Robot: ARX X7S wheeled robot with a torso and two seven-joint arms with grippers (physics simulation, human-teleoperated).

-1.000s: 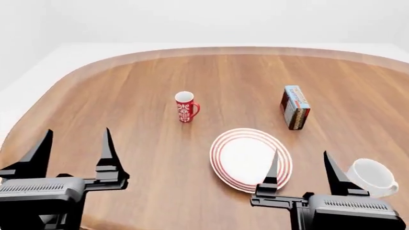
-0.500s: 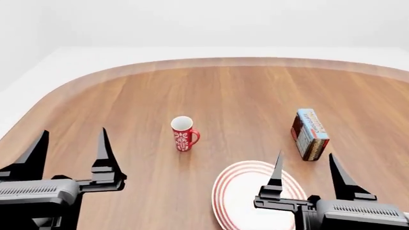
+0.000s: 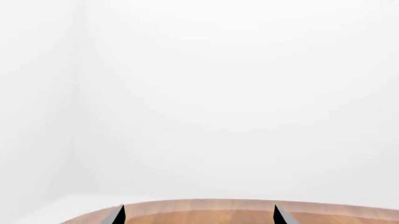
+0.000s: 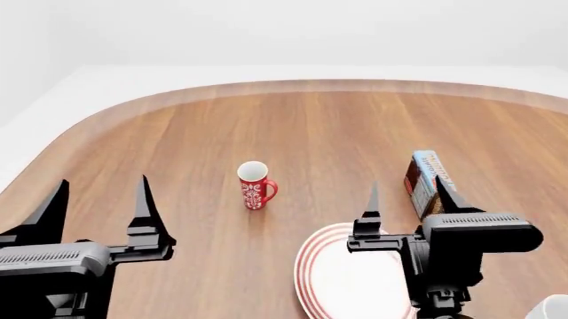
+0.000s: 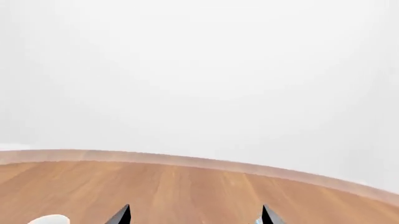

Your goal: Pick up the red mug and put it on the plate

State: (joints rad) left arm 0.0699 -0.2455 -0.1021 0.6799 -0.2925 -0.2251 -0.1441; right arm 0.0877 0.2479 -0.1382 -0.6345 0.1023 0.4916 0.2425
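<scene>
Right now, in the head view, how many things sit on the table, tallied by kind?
Mugs: 2, the red mug and a white mug cut off at the frame's corner
Plates: 1, the plate
Boxes: 1, a printed box partly behind the right gripper
Total: 4

The right gripper [image 4: 406,194] hid part of the plate [image 4: 312,266], whose near rim ran out of frame.
</scene>
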